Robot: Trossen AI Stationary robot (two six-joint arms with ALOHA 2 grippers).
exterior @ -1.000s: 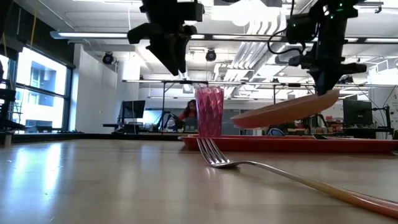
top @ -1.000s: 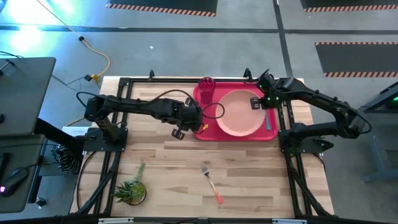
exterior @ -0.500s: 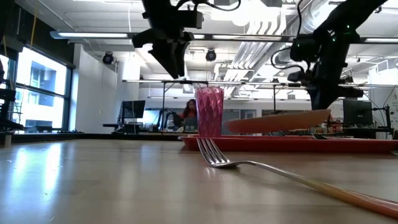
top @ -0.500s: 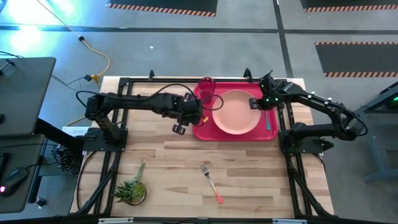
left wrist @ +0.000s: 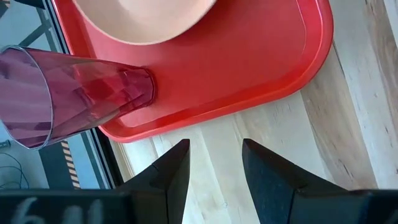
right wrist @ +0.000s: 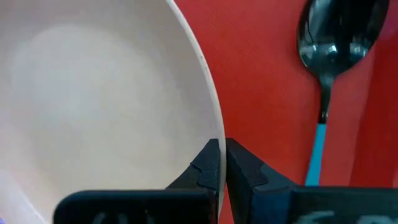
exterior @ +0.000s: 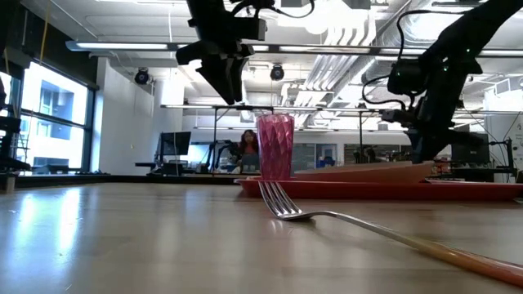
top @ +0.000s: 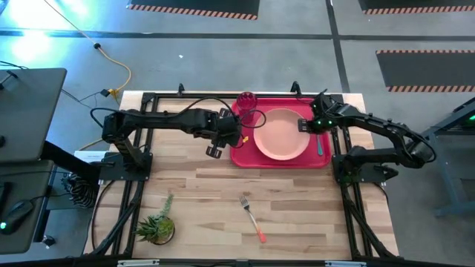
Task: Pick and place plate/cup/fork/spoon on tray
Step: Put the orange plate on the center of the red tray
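Observation:
The peach-pink plate [top: 280,133] lies in the red tray [top: 245,154] at the table's far side. My right gripper [top: 306,124] is shut on the plate's right rim. The magenta cup [top: 246,104] stands upright in the tray's far left corner. The teal-handled spoon [top: 320,141] lies in the tray right of the plate. The orange-handled fork [top: 254,217] lies on the wood near the front edge. My left gripper [left wrist: 214,162] is open and empty, above the wood just left of the tray; it also shows in the high view [top: 215,150]. My right gripper pinches the plate's rim [right wrist: 210,127] on its right side, one finger over the plate's inner side and one outside it. The fingers come from above, pointing down. The plate [exterior: 368,173] lies almost level on the tray, its held edge [exterior: 425,167] slightly higher.
A small green plant [top: 156,226] stands at the near left corner. Black frame rails run along both table sides. The wood between the tray and the fork is bare. In the low view a person [exterior: 248,147] sits in the room behind.
My right gripper has gone down toward the tray, still shut on the plate. The plate has come from a tilted, lifted pose down to lie almost level on the tray.

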